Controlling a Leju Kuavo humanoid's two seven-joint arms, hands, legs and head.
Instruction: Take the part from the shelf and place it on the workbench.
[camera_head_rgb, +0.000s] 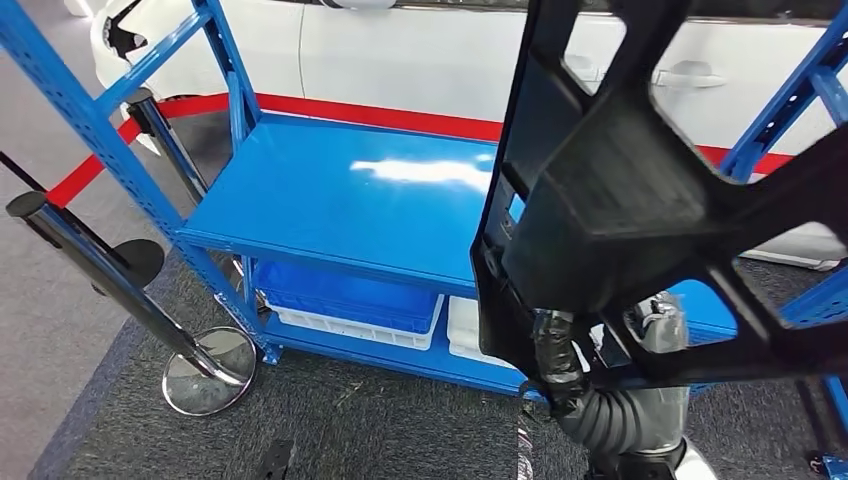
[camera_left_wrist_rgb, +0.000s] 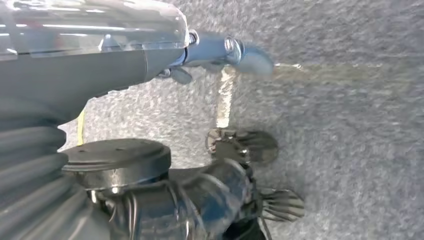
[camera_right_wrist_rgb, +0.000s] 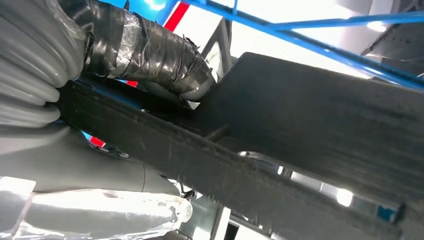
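Right hand grips the big black part at its bottom edge and holds it up in front of the blue shelf, likely to carry it to the bench. Most fingers hide behind the part. Left hand hangs over grey floor; it is open.

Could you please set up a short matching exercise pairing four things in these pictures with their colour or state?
Things:
1. part
2. shelf
3. right hand
4. bin

Descriptions:
A. bare, glossy blue top
B. black, ribbed plastic, lifted close to the head camera
C. blue and white, on the lower level
D. wrapped in dark tape, gripping an edge

Pairs: 1-B, 2-A, 3-D, 4-C
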